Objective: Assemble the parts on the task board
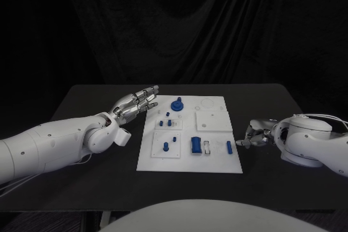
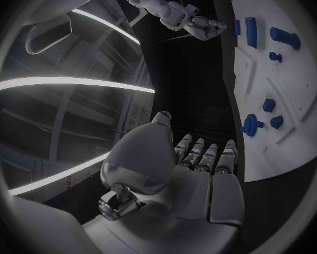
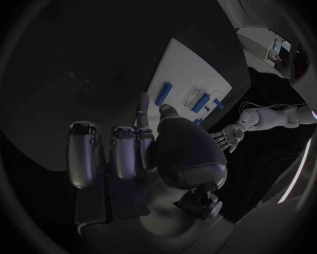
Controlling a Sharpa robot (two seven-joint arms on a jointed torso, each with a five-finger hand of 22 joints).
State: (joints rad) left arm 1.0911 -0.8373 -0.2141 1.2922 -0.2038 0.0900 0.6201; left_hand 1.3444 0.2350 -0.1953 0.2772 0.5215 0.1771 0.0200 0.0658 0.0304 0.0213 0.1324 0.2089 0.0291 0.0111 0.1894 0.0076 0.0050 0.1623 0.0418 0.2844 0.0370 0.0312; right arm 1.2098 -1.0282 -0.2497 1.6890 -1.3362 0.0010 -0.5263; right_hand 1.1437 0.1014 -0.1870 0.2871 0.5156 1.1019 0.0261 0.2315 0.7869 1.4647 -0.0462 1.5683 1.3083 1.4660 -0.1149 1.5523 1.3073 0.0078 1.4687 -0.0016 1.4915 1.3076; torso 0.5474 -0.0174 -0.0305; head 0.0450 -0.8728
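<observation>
Task board (image 1: 218, 164) lies flat at the centre of the bench (image 1: 80, 98), long side running away from the robot. It looks like a rigid white plate with raised sub-panels.

Parts on it: a blue knob-like piece (image 1: 177, 104) stands near the far left corner. Small blue pegs (image 1: 166, 122) sit on the left panel below it, and another peg (image 1: 165, 145) on the near-left panel. A blue rectangular block (image 1: 195, 145) lies near the middle of the near half. A slim blue bar (image 1: 229, 147) lies close to the right edge.

Left hand (image 1: 136, 103) hovers above the bench just beside the board's far left edge. Its fingers are straight and slightly apart, holding nothing.

Right hand (image 1: 255, 136) hovers above the bench just off the board's right edge, near the slim bar. Fingers are curled inward; I see nothing between them, though the fingertips are too small to be certain.

Handling judgement: the parts look like hard moulded plastic, so light, stiff, smooth and prone to slipping. The bar is best pinched across its long sides at mid-length, the knob by its upper stem. The board may slide if pushed sideways.
</observation>
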